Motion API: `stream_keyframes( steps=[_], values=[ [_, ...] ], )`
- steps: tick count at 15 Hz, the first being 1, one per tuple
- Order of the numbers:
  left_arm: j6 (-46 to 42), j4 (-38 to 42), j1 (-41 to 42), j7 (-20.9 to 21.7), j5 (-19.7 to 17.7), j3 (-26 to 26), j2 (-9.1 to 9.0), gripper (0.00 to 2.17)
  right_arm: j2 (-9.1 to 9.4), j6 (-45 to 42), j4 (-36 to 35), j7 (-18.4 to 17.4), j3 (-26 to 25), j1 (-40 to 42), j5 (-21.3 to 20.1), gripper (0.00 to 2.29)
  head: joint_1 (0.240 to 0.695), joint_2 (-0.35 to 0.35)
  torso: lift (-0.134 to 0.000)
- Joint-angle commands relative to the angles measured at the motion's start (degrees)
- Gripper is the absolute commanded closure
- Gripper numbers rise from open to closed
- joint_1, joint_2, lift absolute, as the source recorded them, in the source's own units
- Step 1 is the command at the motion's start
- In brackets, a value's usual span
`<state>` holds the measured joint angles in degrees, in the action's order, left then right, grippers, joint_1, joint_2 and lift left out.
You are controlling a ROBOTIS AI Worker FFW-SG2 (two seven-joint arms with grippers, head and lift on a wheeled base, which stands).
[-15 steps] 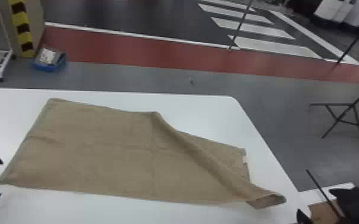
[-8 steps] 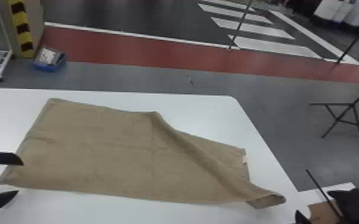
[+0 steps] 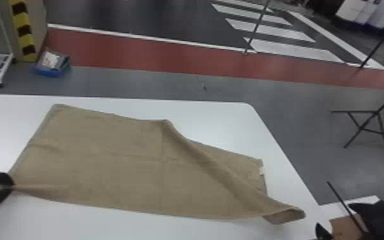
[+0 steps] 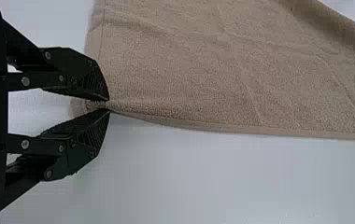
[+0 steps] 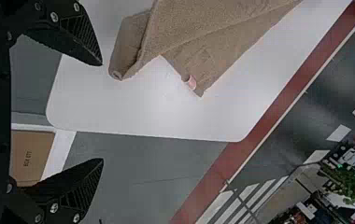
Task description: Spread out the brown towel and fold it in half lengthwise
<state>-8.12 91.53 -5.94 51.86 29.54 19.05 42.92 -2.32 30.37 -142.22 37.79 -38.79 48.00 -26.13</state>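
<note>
The left tool [image 3: 11, 185] pinches the near left corner of the brown towel [image 3: 111, 166], its 2 fingers [image 4: 80, 77] pressed together at the tips on a gathered bit of cloth. A little of that cloth pokes back between them in the left wrist view. The right tool [image 3: 334, 217] has its 2 fingers [image 5: 80, 44] spread wide, with nothing between the tips, near the curled near right corner of the towel but not touching it.

The towel lies on the white worktop [image 3: 207, 118], mostly flat at its left end. On its right side 1 loose ridge runs slantwise from the far edge to the near right corner — beyond it, a lower layer shows, with 1 pale tag [image 3: 261, 169] at its right edge. A cardboard box [image 5: 33, 156] sits past the worktop's right end; 1 blue tray [image 3: 51, 71] rests on the floor beyond the far side.
</note>
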Motion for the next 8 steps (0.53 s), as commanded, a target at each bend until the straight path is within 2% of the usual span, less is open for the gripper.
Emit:
stream_keyframes(
  steps=[1,3,5,8],
  values=[
    [-0.4,0.2,0.0,0.6,-0.6,-0.8,0.5,1.02,0.04,0.0,0.2,0.0,0.4,-0.7,-0.3,0.19,0.695,-0.35,-0.123],
    [-0.9,1.7,0.4,1.3,-1.9,-2.0,1.38,1.03,-0.14,0.0,0.7,-0.1,-0.1,-0.9,-0.9,0.2,0.695,-0.35,-0.123],
    [-1.1,3.9,2.7,2.5,-3.1,-5.5,3.05,1.03,-0.67,0.2,1.1,-0.5,0.6,-1.6,-2.8,0.2,0.695,-0.35,-0.123],
    [-1.6,3.6,3.9,2.8,-3.8,-8.0,4.72,1.03,-1.02,1.9,2.6,-1.2,5.0,-3.8,-5.8,0.2,0.695,-0.349,-0.123]
  ],
)
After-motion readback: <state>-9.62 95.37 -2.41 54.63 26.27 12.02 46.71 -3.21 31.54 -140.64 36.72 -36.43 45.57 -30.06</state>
